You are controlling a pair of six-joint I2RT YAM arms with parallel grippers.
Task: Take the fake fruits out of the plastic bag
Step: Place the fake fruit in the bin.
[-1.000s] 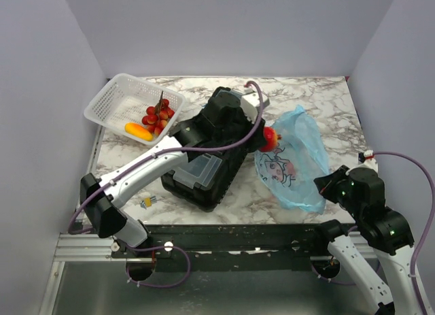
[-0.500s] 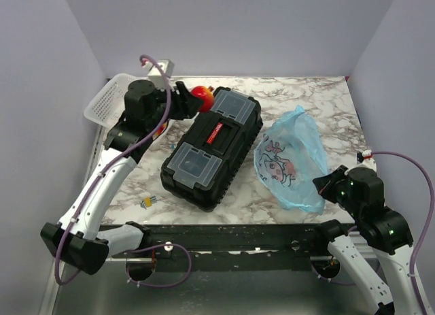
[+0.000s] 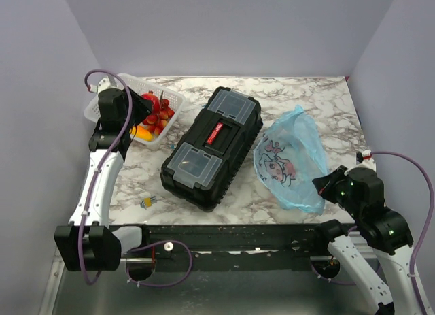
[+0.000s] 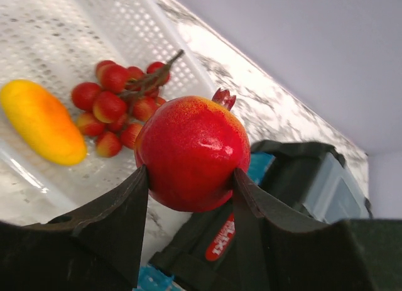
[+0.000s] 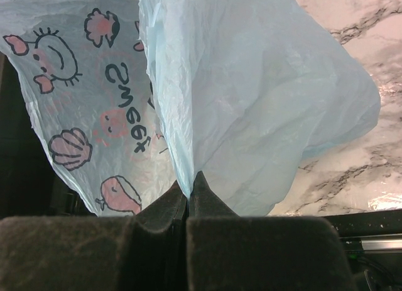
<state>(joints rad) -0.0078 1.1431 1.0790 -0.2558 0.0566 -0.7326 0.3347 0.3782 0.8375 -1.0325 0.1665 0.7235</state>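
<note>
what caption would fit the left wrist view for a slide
Left gripper holding a red round fruit over the white basket, where grapes and a yellow-orange fruit already lie.

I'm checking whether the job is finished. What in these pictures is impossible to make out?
- Inside of the plastic bag: top and right wrist views show only crinkled printed film, so any fruit inside is unseen.
- White basket: in the top view the left arm covers much of it.
- Small yellow-blue item: top view, too small to identify.
</note>
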